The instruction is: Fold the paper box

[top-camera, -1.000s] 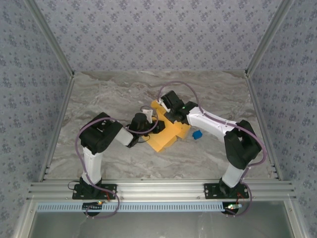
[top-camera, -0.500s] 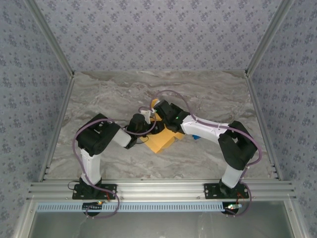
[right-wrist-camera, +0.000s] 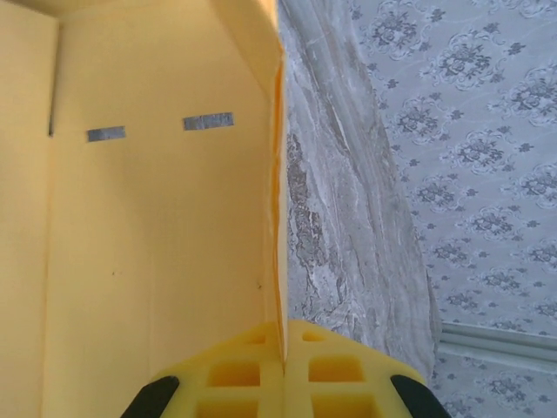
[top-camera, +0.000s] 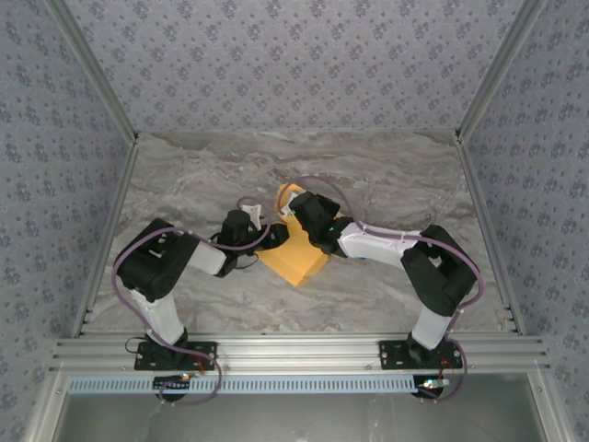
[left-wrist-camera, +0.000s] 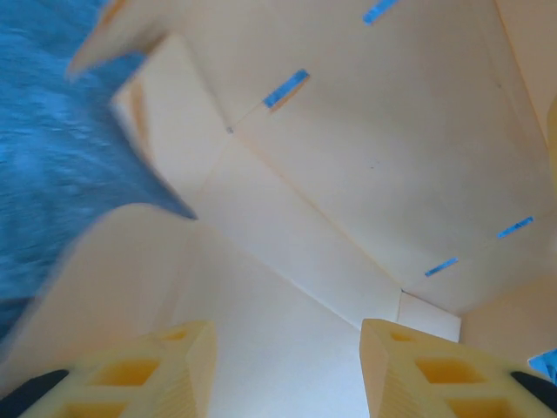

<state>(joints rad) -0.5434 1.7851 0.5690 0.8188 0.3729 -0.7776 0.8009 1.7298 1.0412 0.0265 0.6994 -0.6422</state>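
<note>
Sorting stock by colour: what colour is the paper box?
Yellow-orange cardboard; the paper box shows best in the right wrist view.

Surface (top-camera: 202, 184): grey-white marbled slab across the middle of the overhead view.
Walls (top-camera: 276, 64): blue-grey wallpaper with a small floral pattern, at the back and both sides.
Posts (top-camera: 92, 69): metal bars slanting at the upper left and upper right.
Rails (top-camera: 294, 352): ribbed metal beams across the bottom.

Both arms reaching inward, left gripper (left-wrist-camera: 285, 340) jaws parted, right gripper (right-wrist-camera: 283, 348) fingers pressed together
</note>
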